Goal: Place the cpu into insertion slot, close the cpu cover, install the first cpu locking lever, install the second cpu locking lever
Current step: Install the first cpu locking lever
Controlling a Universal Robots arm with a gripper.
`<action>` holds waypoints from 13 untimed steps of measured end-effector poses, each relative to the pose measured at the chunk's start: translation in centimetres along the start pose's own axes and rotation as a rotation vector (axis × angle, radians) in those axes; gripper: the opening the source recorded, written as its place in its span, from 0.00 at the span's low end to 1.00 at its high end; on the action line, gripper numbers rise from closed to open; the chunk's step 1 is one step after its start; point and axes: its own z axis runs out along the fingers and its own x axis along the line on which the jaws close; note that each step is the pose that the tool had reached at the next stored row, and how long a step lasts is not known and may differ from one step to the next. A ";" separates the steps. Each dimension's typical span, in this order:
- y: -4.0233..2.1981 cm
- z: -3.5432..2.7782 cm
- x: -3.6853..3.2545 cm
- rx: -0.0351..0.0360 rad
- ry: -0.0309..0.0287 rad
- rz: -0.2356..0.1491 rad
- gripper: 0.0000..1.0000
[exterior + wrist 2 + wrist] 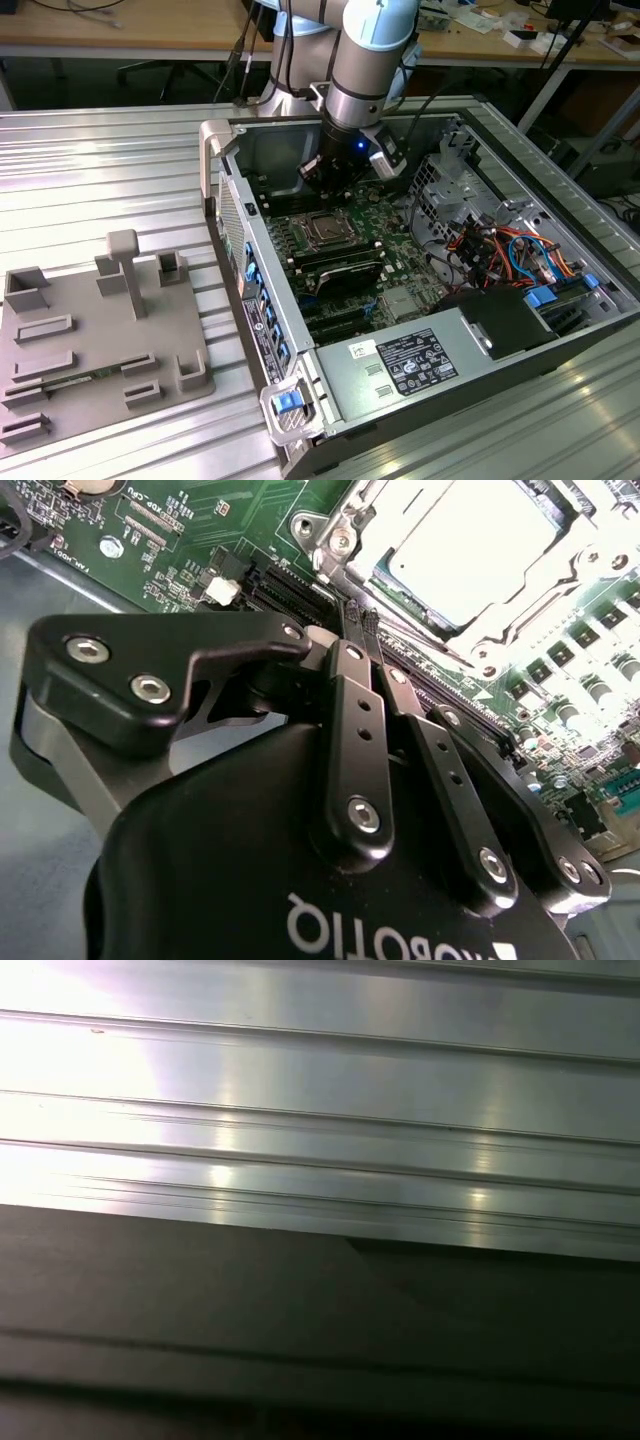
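gripper (358, 615): fingers (345, 725) pressing together, pinching nothing; tips hanging just short of the socket edge, centre of second wrist view. In exterior view gripper (335, 170) hovering upper centre, inside the open pc case (240, 300).
cpu (478, 542): sitting in the insertion slot (345, 542), silvery top glaring, upper right of second wrist view.
cpu cover (500, 640): lying down over the cpu, chip showing thru its window.
insertion slot, exterior view (325, 230): frame centre, just below gripper.
motherboard (190, 520): green, upper left of second wrist view.
grey fixture plate (90, 340): lower left of exterior view, on ribbed alu table (110, 170), well apart from case.
first wrist view: ribbed alu surface (320, 1090) across upper half, dark panel (200, 1290) below.
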 end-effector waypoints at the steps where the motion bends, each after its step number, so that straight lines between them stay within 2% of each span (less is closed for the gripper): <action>1: -0.04 0.00 0.00 -0.0001 0.0000 0.000 0.11; 13: -0.30 0.00 0.03 0.0000 0.0001 0.000 0.11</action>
